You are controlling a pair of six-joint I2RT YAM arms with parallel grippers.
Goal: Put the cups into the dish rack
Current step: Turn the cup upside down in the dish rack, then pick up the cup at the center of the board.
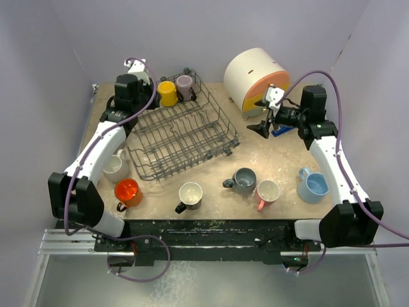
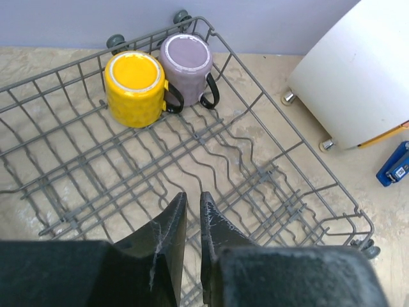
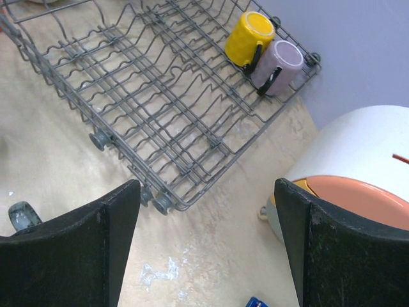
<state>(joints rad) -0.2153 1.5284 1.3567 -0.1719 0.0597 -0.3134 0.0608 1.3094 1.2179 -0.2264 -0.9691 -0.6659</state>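
Dish rack: the dish rack (image 1: 182,137) sits on the tabletop (image 1: 211,166) around 11 o'clock from the middle, turned askew. Most of its tines are bare.
Cups in the rack: a yellow cup (image 1: 167,93) and a mauve cup (image 1: 185,86) stand side by side, touching, in the rack's 12 o'clock corner. The mauve one is on the yellow one's 2 o'clock side. Both have dark handles and show flat tops, with no hollow visible.
Cups at 8 o'clock: a white cup (image 1: 116,167) is partly hidden under the left arm, just off the rack's 7 o'clock corner. An orange cup (image 1: 126,190) stands near it at its 5 o'clock.
Cups at 6 o'clock: a black-handled white cup (image 1: 190,195) stands upright, mouth up, apart from the rack.
Cups at 5 o'clock: a grey cup (image 1: 244,181) has its handle toward 9 o'clock. A pink-handled cup (image 1: 268,192) stands just beside it at its 4 o'clock.
Cup at 4 o'clock: a light blue cup (image 1: 313,185) stands beside the right arm.
Left end effector: the left end effector (image 2: 193,198) hangs over the rack's 9 o'clock side. It is barely released, with its fingers a thin slit apart and nothing between them. It is clear of the two racked cups.
Right end effector: the right end effector (image 3: 206,185) is fully released and empty, with the jaws wide. It hovers at 2 o'clock on the tabletop and faces the rack.
White drum: a white drum (image 1: 249,73) with an orange and yellow face lies at 1 o'clock, near the rack's 3 o'clock side.
Blue item: a blue item (image 1: 281,131) lies on the tabletop at the drum's 6 o'clock, too small to identify.
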